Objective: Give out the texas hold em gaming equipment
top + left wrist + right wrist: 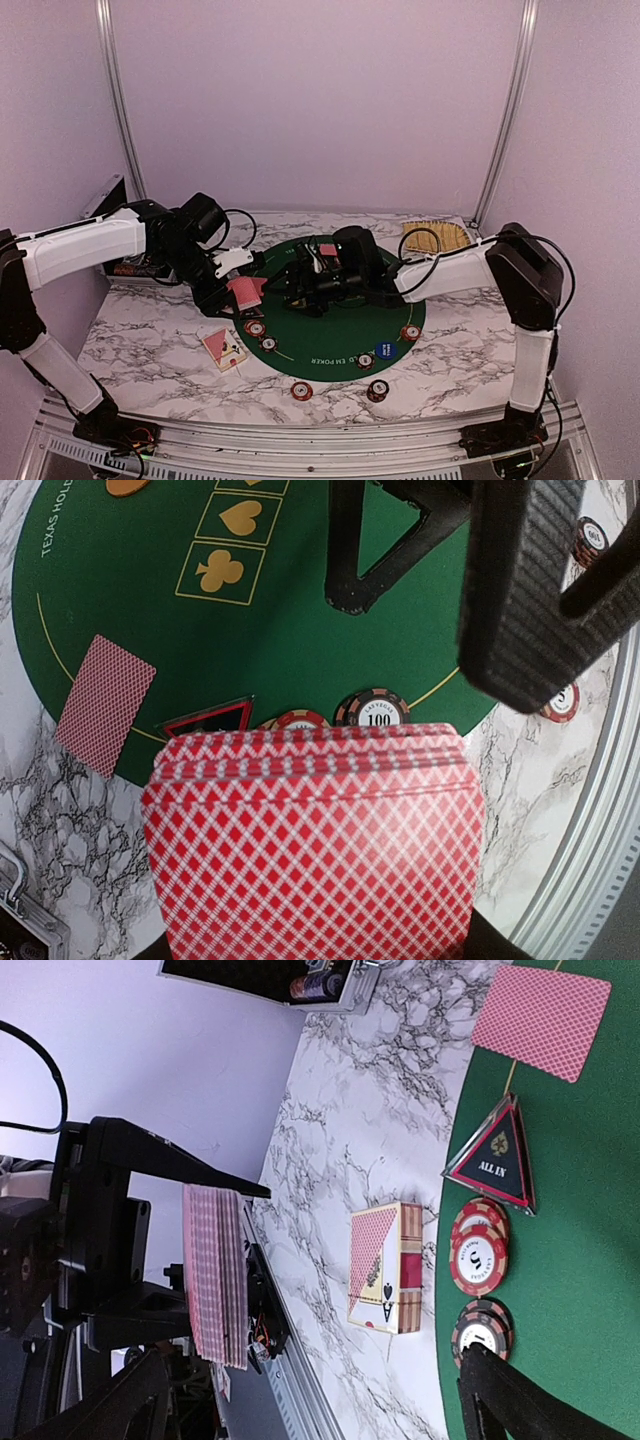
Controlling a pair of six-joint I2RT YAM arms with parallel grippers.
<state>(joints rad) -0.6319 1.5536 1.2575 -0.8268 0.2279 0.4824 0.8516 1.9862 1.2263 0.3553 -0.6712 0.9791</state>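
deck (315, 850) over mat (300, 630) edge, marble table (60, 820) beyond

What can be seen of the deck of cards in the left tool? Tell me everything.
The deck is a thick stack of cards with red backs in a white lattice pattern and rounded corners. The cards look glossy, and their far edges are slightly stepped rather than flush. It is clamped between the fingers of the left tool and held in the air near the edge of the green mat. No other contact shows.
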